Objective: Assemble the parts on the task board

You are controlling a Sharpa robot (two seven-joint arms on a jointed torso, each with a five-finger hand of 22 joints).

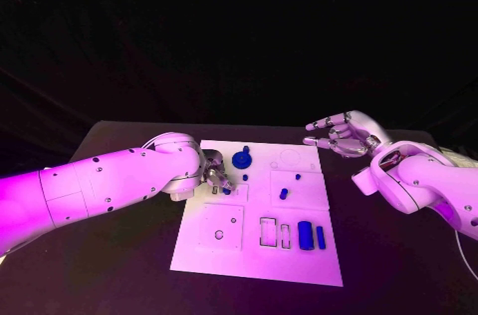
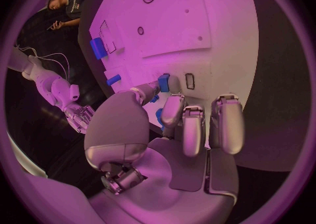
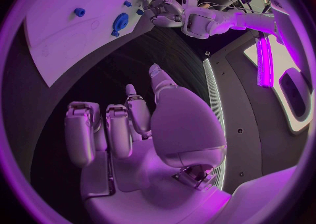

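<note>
1. Blue small part point(image 2: 164, 83) sits pinched at the fingertips of the left hand point(image 1: 212, 177), low over the white task board point(image 1: 209, 256) near its left edge, by a small rectangular slot point(image 2: 189, 80).
2. Judged step: seating this part. Next calls for squaring it to the slot and pressing straight down.
3. Right hand point(image 1: 342, 137) hovers beyond the board's far right corner above the desk point(image 1: 398, 260), fingers apart, holding nothing.

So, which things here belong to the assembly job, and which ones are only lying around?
Belonging to the job:
- task board
- round blue part
- small blue part
- two upright blue blocks
- blue part that the left hand pinches
- right hand, open above the table

Only lying around:
- black table; nothing else loose is visible on it.
</note>
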